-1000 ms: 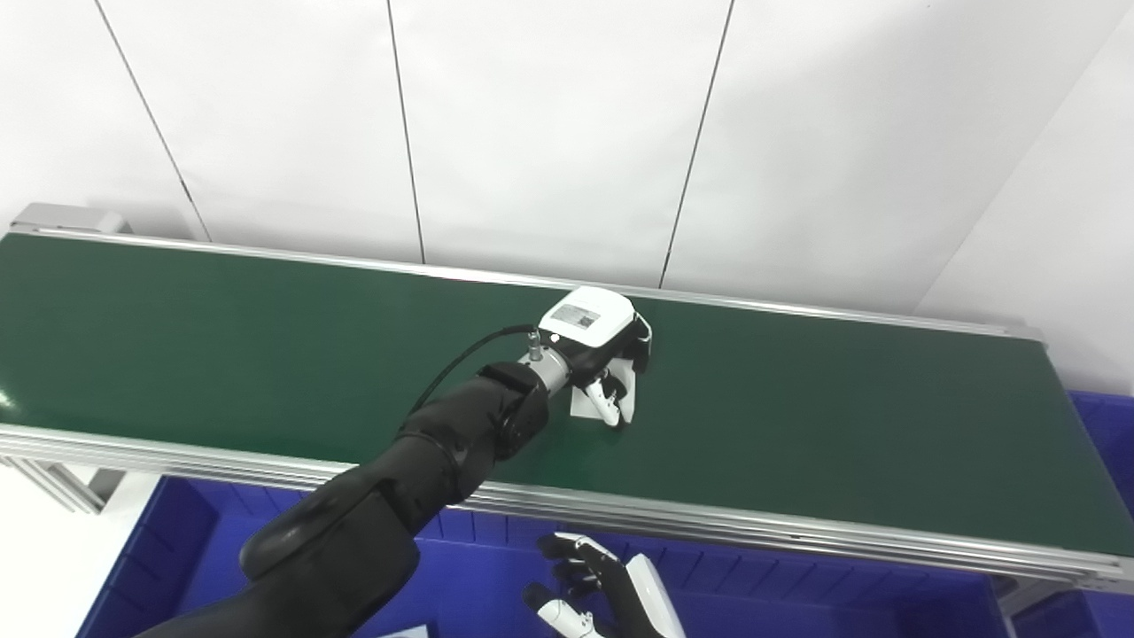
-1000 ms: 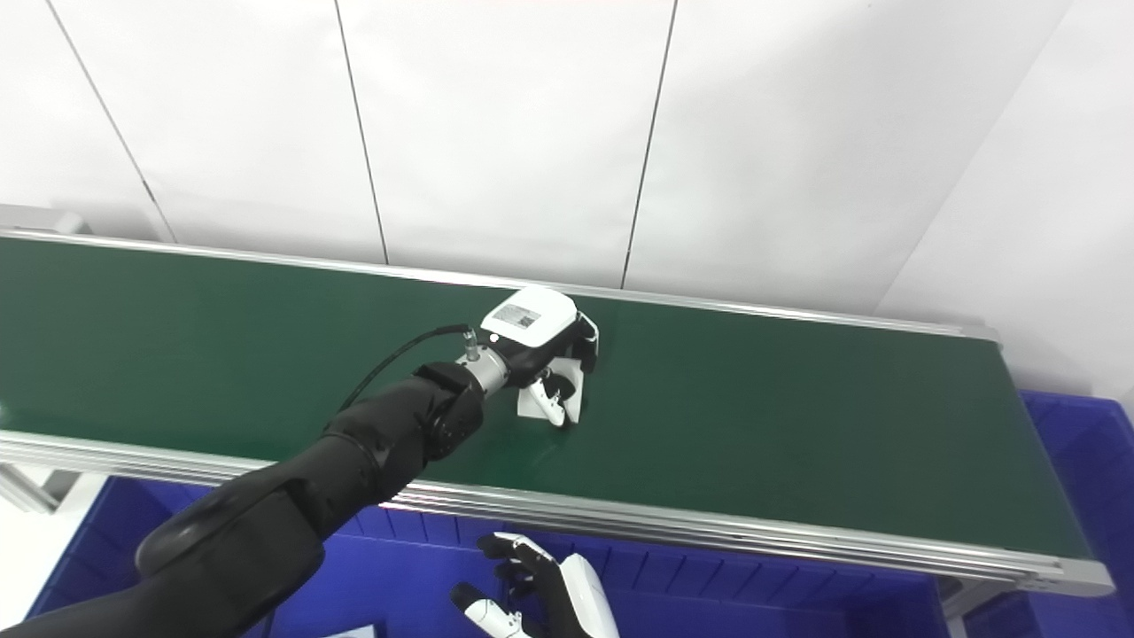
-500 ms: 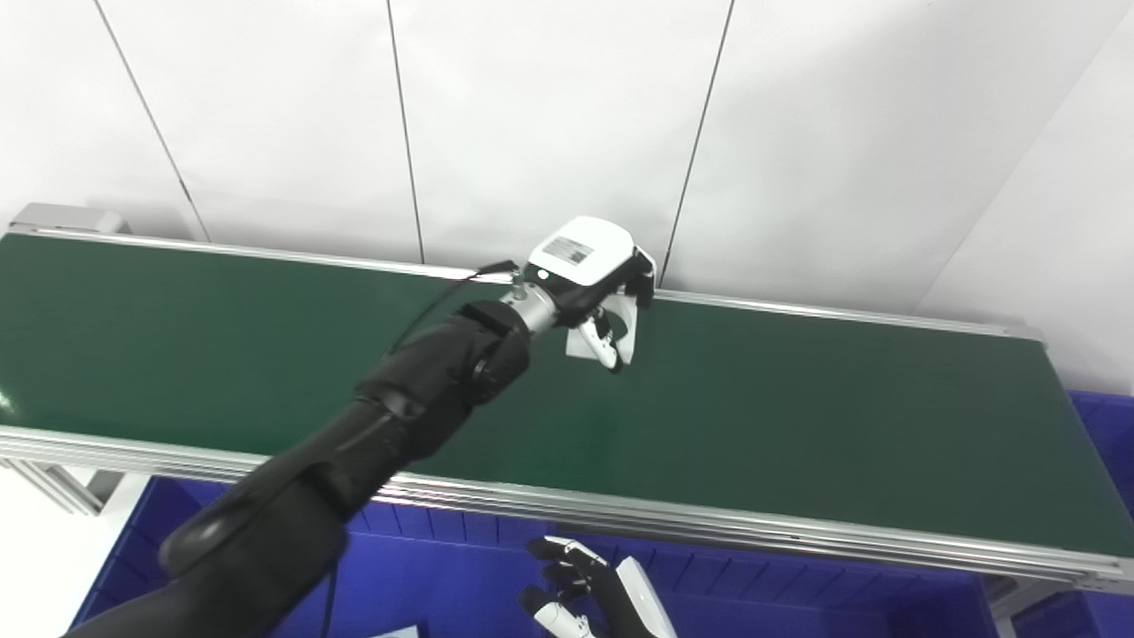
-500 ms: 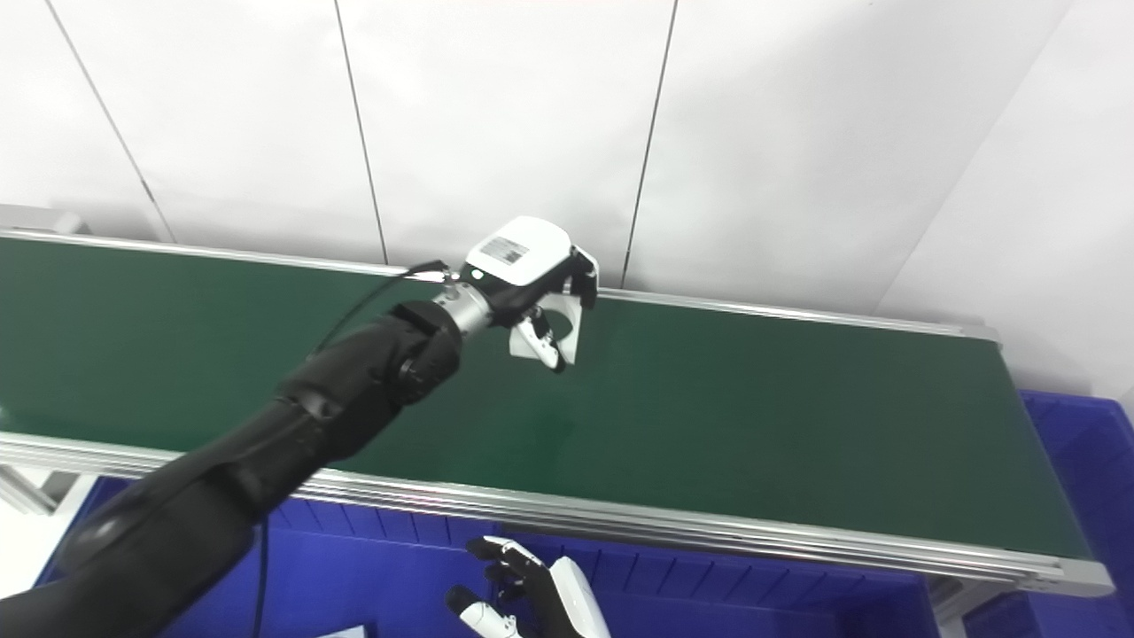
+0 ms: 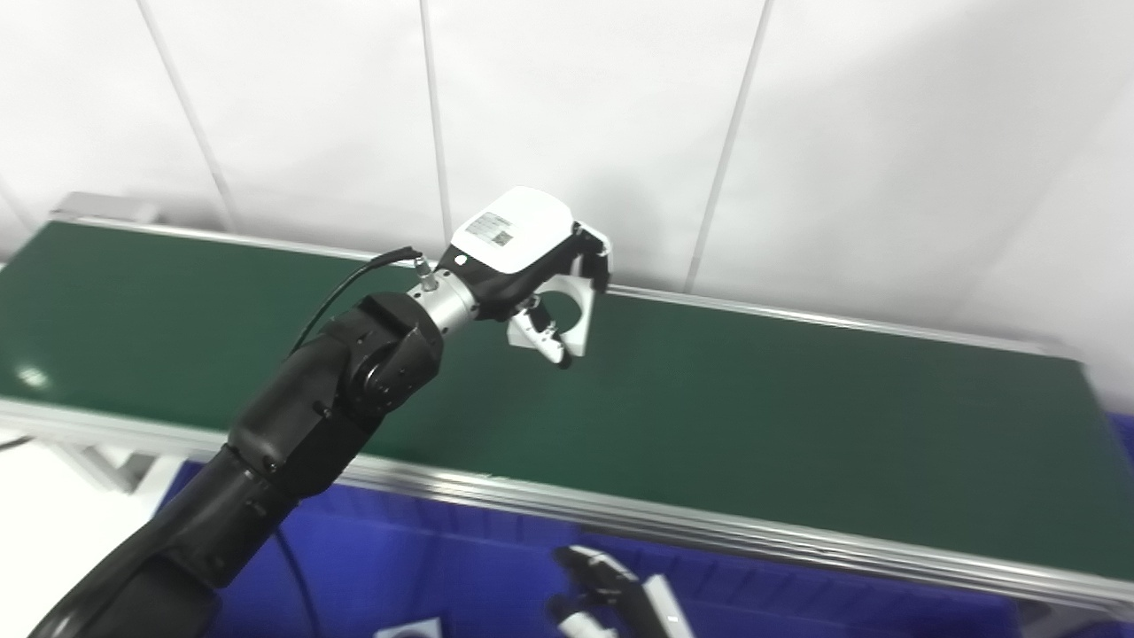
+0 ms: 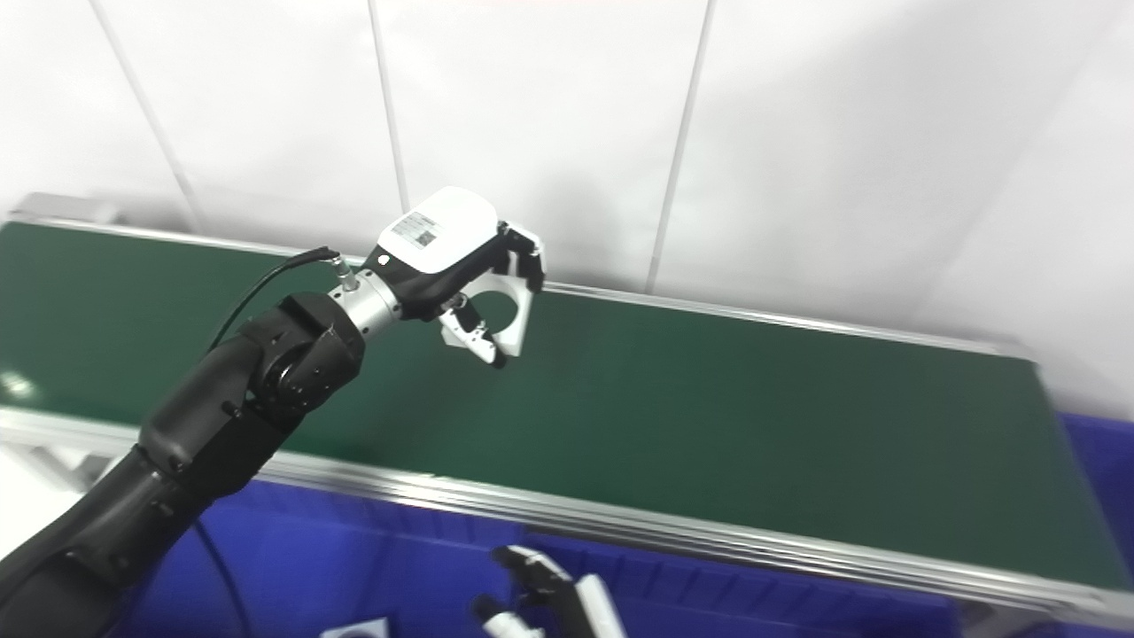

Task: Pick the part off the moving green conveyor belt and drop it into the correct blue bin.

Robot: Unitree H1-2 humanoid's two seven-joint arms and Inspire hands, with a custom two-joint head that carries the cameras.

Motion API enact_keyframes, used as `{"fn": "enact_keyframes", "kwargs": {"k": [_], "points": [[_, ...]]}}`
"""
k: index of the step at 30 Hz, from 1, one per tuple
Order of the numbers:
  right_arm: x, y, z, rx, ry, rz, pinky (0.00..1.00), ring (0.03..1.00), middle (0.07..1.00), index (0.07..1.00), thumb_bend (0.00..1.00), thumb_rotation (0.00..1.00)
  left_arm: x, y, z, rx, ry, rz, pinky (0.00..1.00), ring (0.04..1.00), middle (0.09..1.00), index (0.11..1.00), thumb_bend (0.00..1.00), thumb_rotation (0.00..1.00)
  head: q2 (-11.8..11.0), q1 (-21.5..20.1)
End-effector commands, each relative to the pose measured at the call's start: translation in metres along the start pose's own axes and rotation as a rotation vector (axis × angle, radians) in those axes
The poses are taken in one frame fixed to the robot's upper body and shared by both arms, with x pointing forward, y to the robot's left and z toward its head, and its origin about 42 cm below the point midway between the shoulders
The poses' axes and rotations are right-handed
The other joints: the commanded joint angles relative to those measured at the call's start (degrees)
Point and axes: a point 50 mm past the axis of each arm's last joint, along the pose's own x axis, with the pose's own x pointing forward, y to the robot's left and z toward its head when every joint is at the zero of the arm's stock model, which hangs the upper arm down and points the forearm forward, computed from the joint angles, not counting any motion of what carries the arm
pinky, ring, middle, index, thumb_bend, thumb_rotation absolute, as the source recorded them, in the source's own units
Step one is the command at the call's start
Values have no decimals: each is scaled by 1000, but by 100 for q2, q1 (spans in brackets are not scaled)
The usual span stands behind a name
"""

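- My left hand's fingers [image 5: 595,266] are clenched around a flat white plastic part with a round hole through it [image 5: 570,312]; my thumb presses its near face and the other fingers curl over its top edge.
- The part hangs upright in my grasp, lifted clear above the dark green conveyor belt [image 5: 753,416] and touching nothing else.
- My left hand [image 5: 532,266], white on the back with a small printed label, sits over the far edge of the belt, close to the white panelled wall [image 5: 576,106].
- My black left arm [image 5: 328,408] rises from the lower left corner across the near side of the belt, with a thin black cable [image 5: 345,288] looping to the silver wrist.
- My right hand [image 6: 545,602] waits low at the bottom edge, below the belt's near side; its dark fingers look spread apart with nothing in them, though much of the hand is cut off by the frame.
- The belt runs from left to right between silver aluminium side rails [image 5: 673,527].
- Below the near rail lies the blue plastic bin [image 5: 461,567], and a small white piece [image 6: 354,629] shows in it at the bottom edge.
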Motion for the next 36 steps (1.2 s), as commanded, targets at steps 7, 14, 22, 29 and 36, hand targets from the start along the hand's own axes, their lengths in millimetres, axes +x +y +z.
{"fn": "enact_keyframes", "kwargs": {"k": [7,14,22,29,36], "points": [[-17,-11,3,49,-28,-50,790,830,830,840,588,878,-56,37,1,25,65,65,343,411,516,506,501,0,118,607],[-21,-22,6,49,-35,-59,764,813,819,836,566,831,-100,44,7,11,116,67,331,392,486,526,500,0,299,832],[-21,-29,9,56,-21,-57,750,809,812,831,601,819,-139,42,26,-49,180,29,243,343,451,542,493,0,496,740],[-19,-30,15,56,-23,-59,733,801,806,828,602,820,-165,22,52,-156,216,-24,291,374,502,523,497,0,735,648],[-15,-31,20,63,-25,-64,723,793,807,829,587,803,-186,-16,70,-222,268,-114,358,414,516,497,502,0,838,568]]}}
